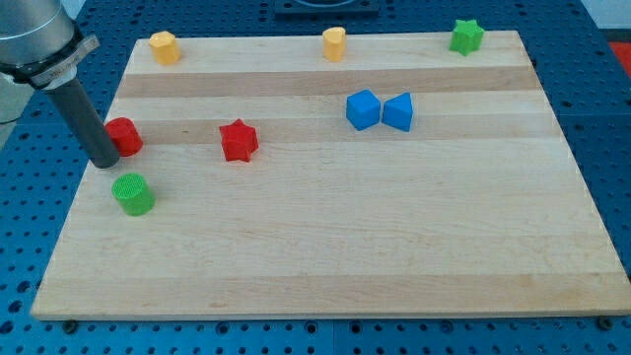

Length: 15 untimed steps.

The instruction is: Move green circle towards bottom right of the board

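Observation:
The green circle (132,193) sits near the left edge of the wooden board (325,247), about midway down. My tip (104,161) rests on the board just above and slightly left of the green circle, with a small gap between them. The rod leans up to the view's top left and partly covers a red circle (126,135) right behind it.
A red star (238,140) lies right of the red circle. A blue cube (362,109) and a blue triangle block (398,111) touch near the upper middle. A yellow block (164,46), a yellow heart (334,43) and a green star (466,36) line the top edge.

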Motion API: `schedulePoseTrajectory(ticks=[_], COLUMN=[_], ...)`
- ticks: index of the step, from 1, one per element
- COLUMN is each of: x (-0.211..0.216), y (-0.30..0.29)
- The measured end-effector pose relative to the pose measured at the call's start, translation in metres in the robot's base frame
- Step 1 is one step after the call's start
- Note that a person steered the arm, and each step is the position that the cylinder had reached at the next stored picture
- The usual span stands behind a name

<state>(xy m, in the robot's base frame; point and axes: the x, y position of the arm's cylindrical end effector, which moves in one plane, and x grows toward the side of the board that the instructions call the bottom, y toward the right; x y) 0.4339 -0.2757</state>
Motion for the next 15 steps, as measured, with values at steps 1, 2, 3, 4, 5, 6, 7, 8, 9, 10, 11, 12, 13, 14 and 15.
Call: schedulePoseTrajectory(ticks=[1, 2, 3, 4, 5, 6, 7, 8, 9, 10, 11, 12, 13, 14, 15], x=[0.024, 0.052, 0.066, 0.066, 0.066, 0.068, 0.075, 0.076, 0.063, 0.063, 0.06, 0.046, 0.056, 0.07, 0.083], y=[0.003, 0.016, 0.039, 0.045, 0.045, 0.061, 0.093, 0.128, 0.15, 0.151, 0.145, 0.143, 0.15, 0.15, 0.183])
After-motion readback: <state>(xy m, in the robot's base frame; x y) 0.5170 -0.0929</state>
